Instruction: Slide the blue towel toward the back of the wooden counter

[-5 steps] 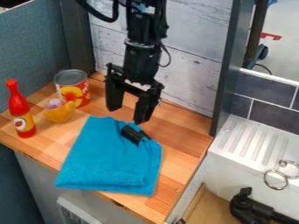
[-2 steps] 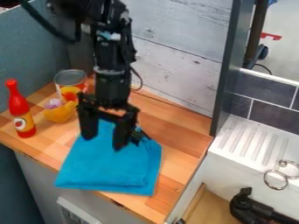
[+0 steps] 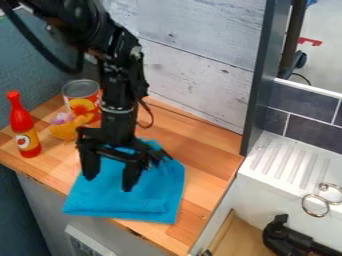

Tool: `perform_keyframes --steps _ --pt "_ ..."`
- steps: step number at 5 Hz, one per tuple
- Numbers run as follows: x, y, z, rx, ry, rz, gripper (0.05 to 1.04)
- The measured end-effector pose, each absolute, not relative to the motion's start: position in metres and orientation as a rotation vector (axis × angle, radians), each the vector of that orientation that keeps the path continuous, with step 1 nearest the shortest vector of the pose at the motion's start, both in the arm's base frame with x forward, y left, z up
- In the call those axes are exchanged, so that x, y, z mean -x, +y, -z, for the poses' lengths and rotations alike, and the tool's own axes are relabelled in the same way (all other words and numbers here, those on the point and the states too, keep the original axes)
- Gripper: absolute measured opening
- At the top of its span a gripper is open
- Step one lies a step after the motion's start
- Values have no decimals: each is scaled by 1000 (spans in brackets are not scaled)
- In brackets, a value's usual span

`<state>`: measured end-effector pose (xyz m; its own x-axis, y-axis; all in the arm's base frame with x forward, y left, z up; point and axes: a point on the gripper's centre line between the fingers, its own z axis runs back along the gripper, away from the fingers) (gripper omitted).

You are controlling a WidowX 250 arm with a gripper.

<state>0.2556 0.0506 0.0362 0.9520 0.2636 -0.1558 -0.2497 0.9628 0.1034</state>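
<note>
The black gripper [image 3: 108, 184] hangs over the left and middle part of a folded blue cloth [image 3: 150, 200], its two fingers spread apart and nothing held between them. Whether the fingertips touch the fabric, I cannot tell. Just right of the gripper, a small black object [image 3: 159, 156] lies at the cloth's upper edge, partly hidden behind the gripper. The cloth lies on the wooden counter [image 3: 207, 150].
Left of the gripper stand a red bottle [image 3: 25, 127] and a can [image 3: 83, 92], with a yellow-orange bowl-like item [image 3: 65, 131] holding something purple between them. At right are a white sink unit [image 3: 287, 162], metal rings [image 3: 315, 205] and a dark wall edge.
From the back of the counter, the gripper has moved left and toward the camera, coming over the cloth with its fingers still apart. The cloth and the other items stay where they were.
</note>
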Motion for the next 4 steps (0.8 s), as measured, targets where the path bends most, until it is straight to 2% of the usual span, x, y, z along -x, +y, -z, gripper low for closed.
perform_keyframes --steps 2,4 --pt "-258 66 -22 -65 128 -324 1000" --pt "-277 71 -1 0 113 -317 1001"
